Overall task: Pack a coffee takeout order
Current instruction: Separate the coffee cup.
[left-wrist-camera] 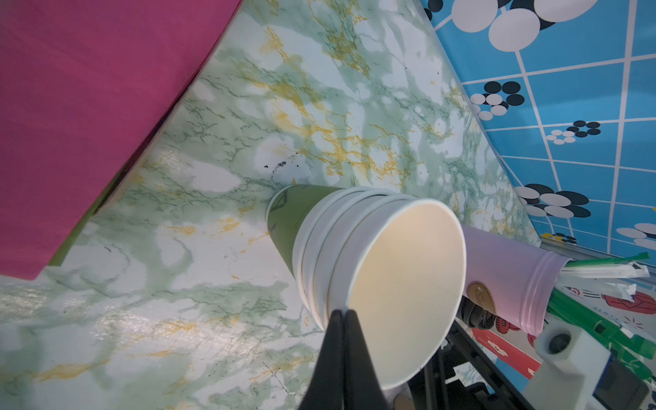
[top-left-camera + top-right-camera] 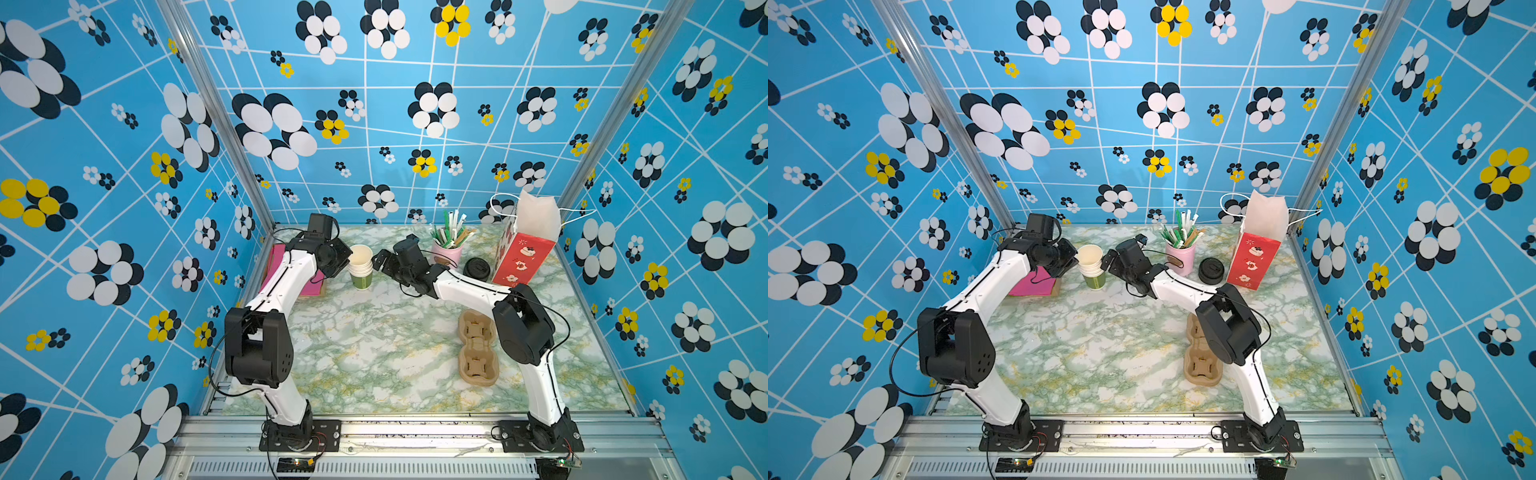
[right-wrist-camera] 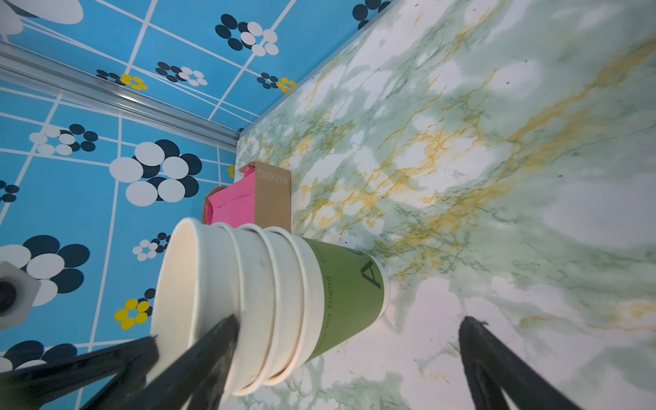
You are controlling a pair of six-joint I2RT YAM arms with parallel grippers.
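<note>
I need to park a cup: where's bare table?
Bare: the marble stretch in front of the cup stack, between left arm and pulp cup holder. Crowded: back row, napkin box through straw cup, black lid and red bag.

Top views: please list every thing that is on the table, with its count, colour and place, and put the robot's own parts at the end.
paper cup stack: one, white over green, rear centre
napkins: one pile, pink, in brown box, rear left
tumbler: one, pink, right of the stack
straws: many, green and white, in the tumbler
lid: one, black, right of the tumbler
gift bag: one, red, rear right
cup holder: one, brown, front right
left gripper: one, black, shut on the stack's top rim
right gripper: one, black, open beside the stack
</note>
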